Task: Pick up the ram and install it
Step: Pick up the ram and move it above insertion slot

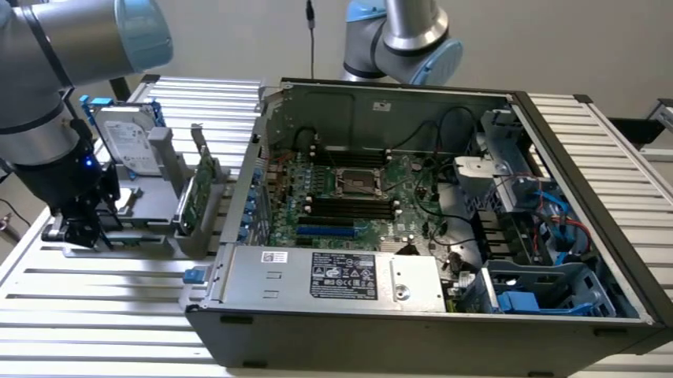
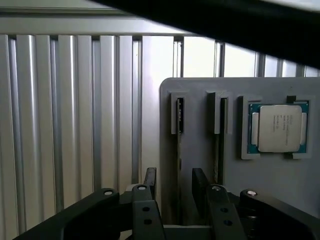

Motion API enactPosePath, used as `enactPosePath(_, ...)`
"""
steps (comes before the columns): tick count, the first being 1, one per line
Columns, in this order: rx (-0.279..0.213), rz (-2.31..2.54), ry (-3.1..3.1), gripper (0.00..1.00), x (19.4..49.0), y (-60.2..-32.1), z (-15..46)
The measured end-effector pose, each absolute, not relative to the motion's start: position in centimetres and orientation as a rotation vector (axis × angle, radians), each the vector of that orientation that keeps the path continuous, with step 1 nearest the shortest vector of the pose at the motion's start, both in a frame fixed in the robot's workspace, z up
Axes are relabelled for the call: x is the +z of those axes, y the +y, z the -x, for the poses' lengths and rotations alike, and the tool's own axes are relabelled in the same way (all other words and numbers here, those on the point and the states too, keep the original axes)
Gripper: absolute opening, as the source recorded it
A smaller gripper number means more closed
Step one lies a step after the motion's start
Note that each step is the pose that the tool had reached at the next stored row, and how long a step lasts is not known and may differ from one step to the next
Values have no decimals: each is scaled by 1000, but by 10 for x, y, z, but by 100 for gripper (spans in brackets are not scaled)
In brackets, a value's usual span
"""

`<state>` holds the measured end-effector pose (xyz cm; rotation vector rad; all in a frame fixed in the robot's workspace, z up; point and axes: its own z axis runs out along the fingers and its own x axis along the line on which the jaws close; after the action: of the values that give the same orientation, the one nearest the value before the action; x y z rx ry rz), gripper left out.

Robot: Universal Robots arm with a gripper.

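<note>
In the exterior view's lower left, the gripper [image 1: 84,235] straddles the ram [image 2: 178,145], fingers [image 2: 150,181] apart. Centre squarely on it before closing.

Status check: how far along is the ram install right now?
Done: the tool is at the grey holder, open and straddling the ram. In hand: nothing yet; the ram stands on edge in its holder slot, not gripped. Left: the ram is not yet grasped or lifted, and the black motherboard slots inside the case look empty.
</note>
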<state>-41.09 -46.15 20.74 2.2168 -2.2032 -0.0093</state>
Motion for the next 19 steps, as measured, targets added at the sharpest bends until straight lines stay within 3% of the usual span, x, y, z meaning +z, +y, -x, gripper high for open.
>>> enactPosePath(19,-22,-2266,-2165,42,198,-459,409)
